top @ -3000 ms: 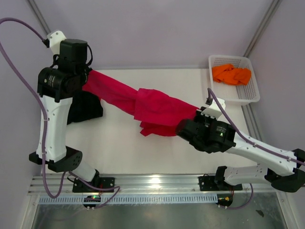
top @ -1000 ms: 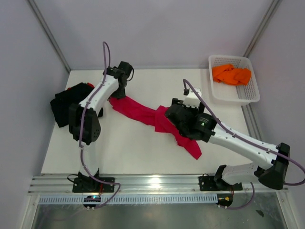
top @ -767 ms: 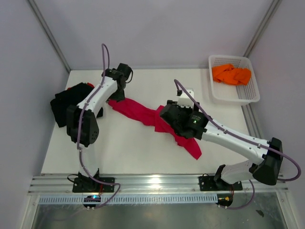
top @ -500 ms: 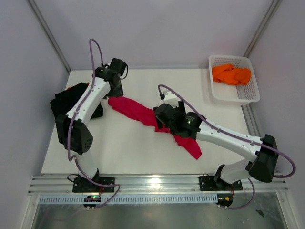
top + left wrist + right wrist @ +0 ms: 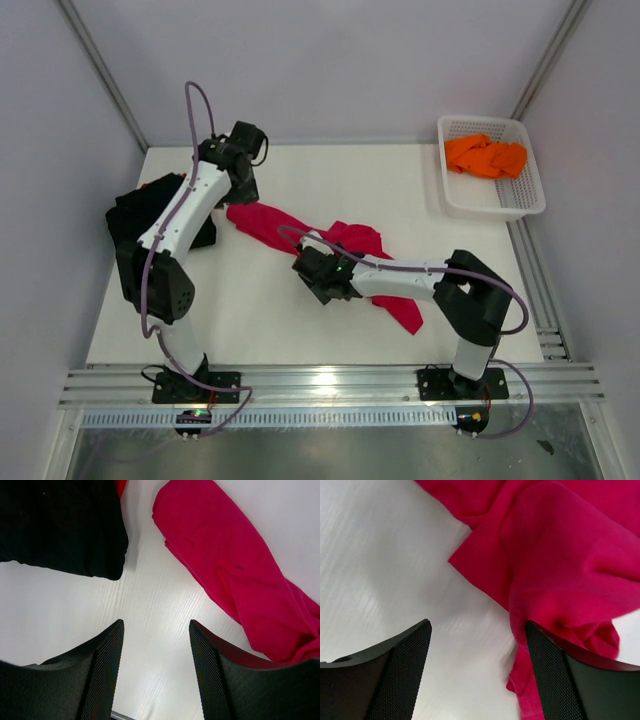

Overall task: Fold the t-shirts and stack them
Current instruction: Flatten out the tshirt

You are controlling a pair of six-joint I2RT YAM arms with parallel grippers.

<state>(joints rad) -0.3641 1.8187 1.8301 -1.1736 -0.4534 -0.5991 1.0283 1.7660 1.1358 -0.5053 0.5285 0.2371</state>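
Since half a second ago, the right arm (image 5: pixel 420 270) is lying folded much tighter and lower, with its tool now at the near-left edge of the crimson shirt (image 5: pixel 265 222) instead of over its middle, and the cloth's middle is now bunching into a hump toward the far side; the left arm (image 5: pixel 185 205) is keeping its place. The white surface (image 5: pixel 260 320) is carrying everything. The crimson shirt is stretching across it as a twisted band, running from far left, just beside the left tool, through the hump at the centre to a tail at the near right. The black shirt (image 5: pixel 128 225) is sitting folded at the surface's left edge, apart from the crimson one, with a scrap of red shirt (image 5: pixel 120 485) showing at its far side. The basket (image 5: pixel 492 213) is standing at the far right corner, holding the crumpled orange shirt (image 5: pixel 485 155). The right tool (image 5: pixel 478 625) is hovering with its fingers spread wide and gripping nothing, bare surface under one finger and a crimson fold reaching toward the other. The left tool (image 5: pixel 156 625) is likewise standing spread and empty, pointing down at bare surface between the black shirt and the crimson band's end.
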